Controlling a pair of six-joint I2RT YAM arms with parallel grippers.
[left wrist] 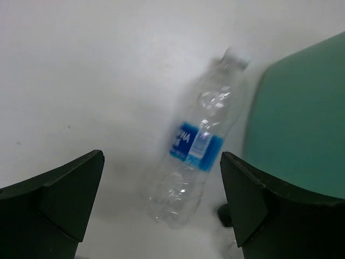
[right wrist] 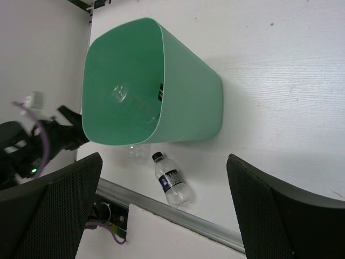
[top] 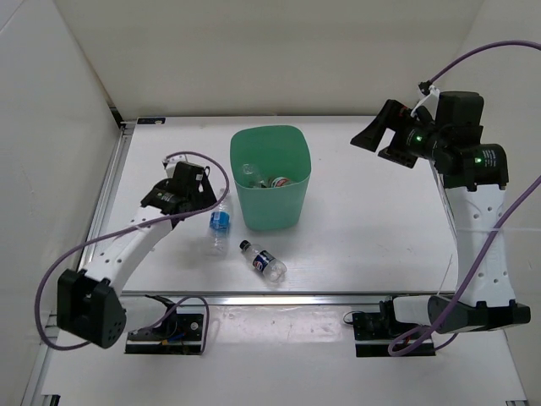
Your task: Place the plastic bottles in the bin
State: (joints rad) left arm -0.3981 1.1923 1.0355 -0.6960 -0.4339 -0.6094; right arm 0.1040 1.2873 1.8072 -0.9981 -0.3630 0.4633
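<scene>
The blue-labelled bottle (left wrist: 194, 145) is seen lying beside the bin (left wrist: 296, 124). The left gripper (left wrist: 161, 156) and right gripper (right wrist: 164, 157) are spread wide.

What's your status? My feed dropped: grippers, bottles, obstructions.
Open, empty: left gripper over blue-label bottle lying beside the bin, right gripper raised. Also on table: dark-label bottle. More bottles inside bin. Nothing blocking seen.

left arm (top: 135, 241) low, jaws wide | right arm (top: 478, 228) raised, jaws wide
</scene>
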